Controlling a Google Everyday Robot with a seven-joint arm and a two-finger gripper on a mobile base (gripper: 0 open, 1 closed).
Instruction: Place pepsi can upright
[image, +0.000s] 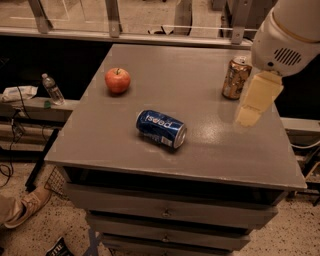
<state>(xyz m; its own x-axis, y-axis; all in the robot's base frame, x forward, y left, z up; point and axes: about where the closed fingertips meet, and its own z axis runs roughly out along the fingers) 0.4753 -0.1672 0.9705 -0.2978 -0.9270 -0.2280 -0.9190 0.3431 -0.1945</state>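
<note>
Shoe: is lying on the speckled floor, nearer than the pepsi can and well to its left.
Drawers: are sitting below the pepsi can, in the front of the grey cabinet.
Pepsi can: is lying on its side near the middle of the cabinet top, with one silver end facing right.
Gripper: is hanging over the top, right of the pepsi can and well apart from it; whether it is apart or together cannot be told.
Apple: is resting beyond the pepsi can, to its left.
Gold-brown can: is standing upright beyond the pepsi can, far right.
Water bottle: is standing off the cabinet, far left of the pepsi can.
</note>
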